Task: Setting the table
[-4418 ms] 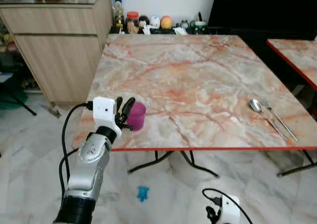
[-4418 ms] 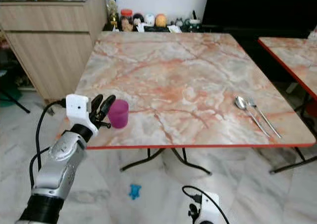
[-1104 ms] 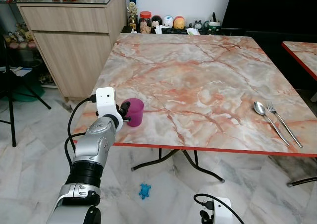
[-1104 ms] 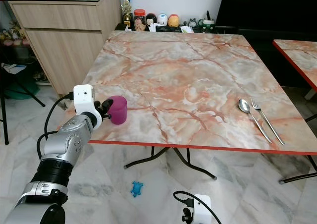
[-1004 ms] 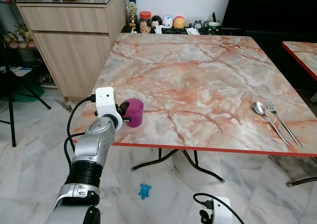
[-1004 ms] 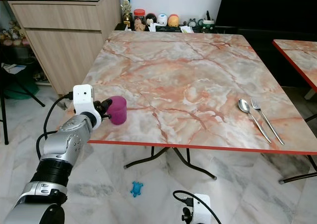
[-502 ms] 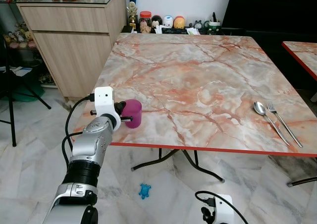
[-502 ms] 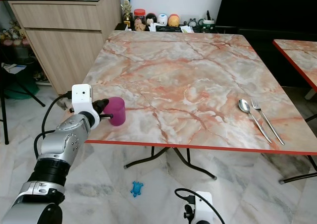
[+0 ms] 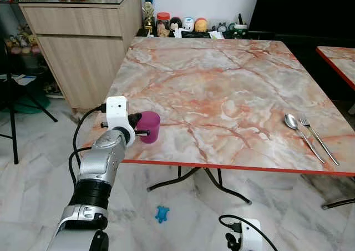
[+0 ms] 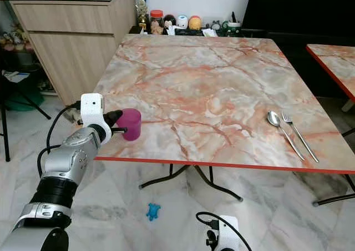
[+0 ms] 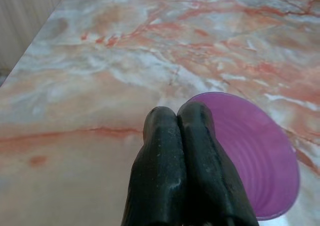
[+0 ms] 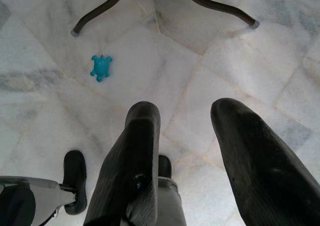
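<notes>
Marble table (image 9: 222,90), left pincer (image 9: 140,127) pinched shut beside purple cup (image 9: 150,126), right pincer (image 12: 200,151) agape.

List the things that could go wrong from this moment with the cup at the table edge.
1. The purple cup sits close to the near left edge of the table; a nudge could tip it onto the floor.
2. The left gripper holds it by the rim alone, jaws pinched together, so it may slip or tilt if lifted.
3. The spoon and fork lie far across the table, so the cup may need a long carry.
</notes>
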Controlling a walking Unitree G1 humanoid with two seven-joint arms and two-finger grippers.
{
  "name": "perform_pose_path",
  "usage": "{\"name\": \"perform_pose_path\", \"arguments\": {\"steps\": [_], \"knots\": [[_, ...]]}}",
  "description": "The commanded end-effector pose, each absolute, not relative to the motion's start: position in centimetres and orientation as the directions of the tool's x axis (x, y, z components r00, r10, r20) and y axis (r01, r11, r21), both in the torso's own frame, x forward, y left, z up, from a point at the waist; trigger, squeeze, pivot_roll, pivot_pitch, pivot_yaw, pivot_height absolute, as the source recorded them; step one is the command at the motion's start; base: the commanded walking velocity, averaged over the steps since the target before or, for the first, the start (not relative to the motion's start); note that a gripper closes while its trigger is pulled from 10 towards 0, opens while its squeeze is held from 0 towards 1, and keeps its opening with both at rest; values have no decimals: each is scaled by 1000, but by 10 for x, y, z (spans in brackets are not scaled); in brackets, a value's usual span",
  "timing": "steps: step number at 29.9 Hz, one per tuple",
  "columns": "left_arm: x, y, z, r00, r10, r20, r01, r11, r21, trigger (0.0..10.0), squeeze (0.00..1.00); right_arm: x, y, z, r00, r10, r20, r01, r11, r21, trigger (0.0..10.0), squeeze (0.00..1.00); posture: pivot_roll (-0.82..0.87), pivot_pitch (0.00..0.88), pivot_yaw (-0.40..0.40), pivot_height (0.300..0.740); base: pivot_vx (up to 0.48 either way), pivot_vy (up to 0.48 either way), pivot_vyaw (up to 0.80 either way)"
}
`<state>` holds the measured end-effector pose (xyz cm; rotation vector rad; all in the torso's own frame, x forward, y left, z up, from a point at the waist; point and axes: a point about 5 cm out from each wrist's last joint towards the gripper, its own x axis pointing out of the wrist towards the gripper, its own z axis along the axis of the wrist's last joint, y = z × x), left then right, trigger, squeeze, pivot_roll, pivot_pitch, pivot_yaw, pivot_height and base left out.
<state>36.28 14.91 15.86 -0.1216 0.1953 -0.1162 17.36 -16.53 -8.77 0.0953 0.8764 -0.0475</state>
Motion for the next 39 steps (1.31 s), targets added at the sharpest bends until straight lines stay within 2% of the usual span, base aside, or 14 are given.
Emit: {"name": "perform_pose_path", "arguments": {"steps": [1, 4, 5, 6, 7, 24, 26, 31, 32, 33, 35, 36, 37, 39], "knots": [[360, 150, 164, 980, -129, -150, 111, 986, -122, 0, 0, 170, -164, -90, 623, -6, -782, 91, 994, 65, 10000, 0, 187, 0, -50, 740, 0, 0, 0], [359, 150, 166, 982, -133, -133, 116, 986, -122, 0, 0, 171, -162, -90, 622, -4, -783, 89, 994, 65, 10000, 0, 189, 0, -51, 740, 0, 0, 0], [359, 149, 167, 982, -142, -126, 127, 985, -120, 2745, 0, 171, -160, -90, 622, -1, -783, 85, 994, 67, 10000, 0, 189, 0, -52, 740, 0, 0, 0], [359, 149, 167, 982, -142, -126, 127, 985, -120, 2745, 0, 171, -160, -90, 622, -1, -783, 85, 994, 67, 10000, 0, 189, 0, -52, 740, 0, 0, 0], [358, 147, 167, 980, -155, -124, 141, 984, -111, 10000, 0, 172, -156, -90, 623, 4, -782, 79, 994, 68, 10000, 0, 189, 0, -52, 740, 0, 0, 0], [354, 150, 147, 965, -122, -232, 95, 988, -125, 10000, 0, 171, -179, -88, 633, -15, -774, 90, 994, 54, 10000, 0, 188, 0, -53, 740, 0, 0, 0], [354, 150, 147, 964, -120, -236, 93, 988, -123, 10000, 243, 170, -180, -88, 630, -16, -776, 91, 994, 53, 10000, 0, 188, 0, -53, 740, 0, 0, 0], [355, 149, 150, 968, -115, -223, 88, 988, -125, 10000, 8, 166, -182, -90, 624, -17, -781, 94, 994, 54, 10000, 0, 187, 0, -52, 740, 0, 0, 0], [355, 148, 153, 970, -124, -208, 100, 987, -124, 10000, 114, 165, -181, -90, 622, -16, -783, 93, 994, 54, 10000, 0, 188, 0, -52, 740, 0, 0, 0], [355, 148, 155, 971, -124, -204, 100, 988, -121, 10000, 580, 165, -180, -90, 620, -14, -784, 92, 994, 55, 10000, 0, 188, 0, -52, 740, 0, 0, 0], [356, 149, 157, 972, -121, -200, 101, 989, -111, 10000, 604, 164, -176, -91, 618, -10, -786, 88, 994, 57, 10000, 0, 188, 0, -52, 740, 0, 0, 0], [356, 149, 157, 972, -121, -200, 101, 989, -111, 10000, 604, 164, -176, -91, 618, -10, -786, 88, 994, 57, 10000, 0, 188, 0, -52, 740, 0, 0, 0], [356, 149, 158, 972, -122, -199, 104, 990, -99, 10000, 0, 164, -171, -91, 617, -4, -787, 85, 995, 61, 10000, 0, 188, 0, -51, 740, 0, 0, 0], [357, 147, 160, 971, -131, -199, 115, 989, -91, 10000, 0, 165, -166, -92, 616, 0, -788, 82, 995, 64, 10000, 0, 189, 0, -51, 740, 0, 0, 0]]}}
